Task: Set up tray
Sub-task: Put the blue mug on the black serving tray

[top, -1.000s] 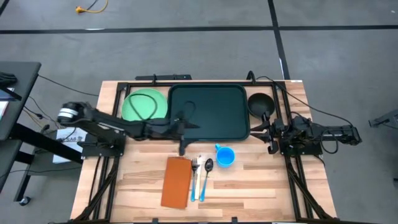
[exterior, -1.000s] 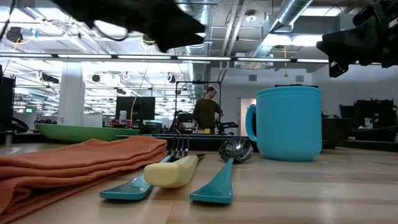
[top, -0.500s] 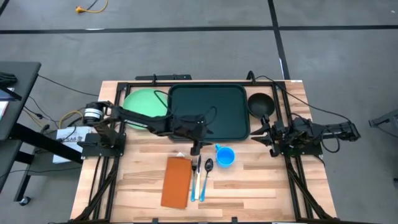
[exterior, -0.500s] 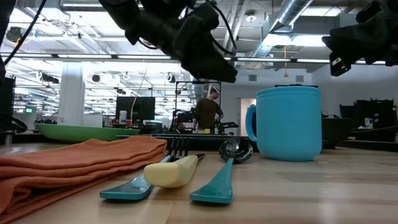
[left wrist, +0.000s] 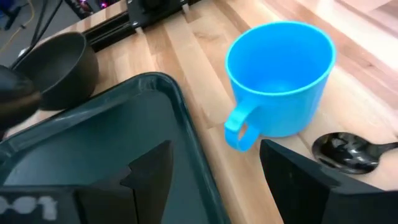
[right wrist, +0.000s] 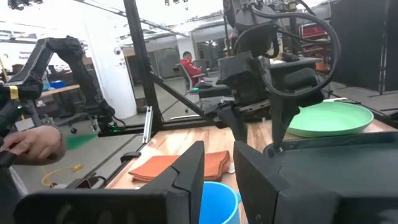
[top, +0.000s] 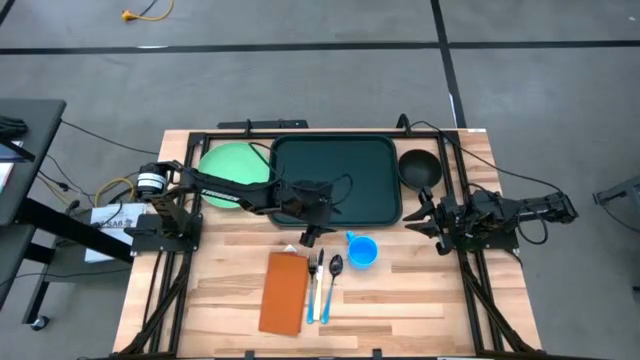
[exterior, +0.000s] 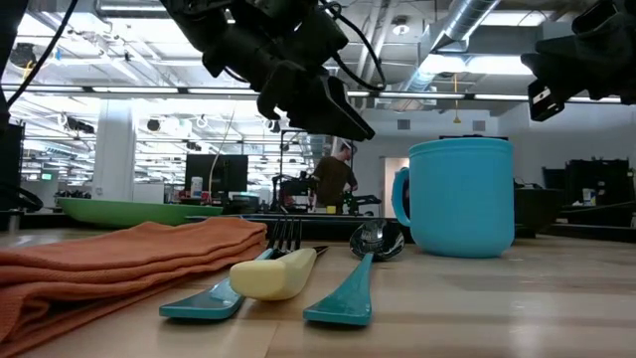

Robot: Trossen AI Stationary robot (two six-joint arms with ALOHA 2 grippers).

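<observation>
The dark green tray (top: 340, 175) lies flat at the table's far middle. My left gripper (top: 310, 238) hovers open over the middle of the tray's near edge, and the blue cup (left wrist: 280, 78) stands just beyond its fingers. In the low view the left gripper (exterior: 343, 114) hangs well above the table. My right gripper (top: 424, 216) waits open off the tray's right side, near the dark bowl (top: 420, 168). The round light-green plate (top: 232, 165) rests on the table left of the tray.
Near the table's middle lie a folded orange napkin (top: 285, 292), a fork (top: 314, 282) and a spoon (top: 333, 272), with the cup (top: 362, 250) to their right. Black frame rails run along both table sides. A person stands far off in the room (exterior: 331, 179).
My left gripper has swung from the tray's near left part toward the table's right and near edge, and has come down into the low view. It now hangs beside the cup. The right arm has stayed put.
</observation>
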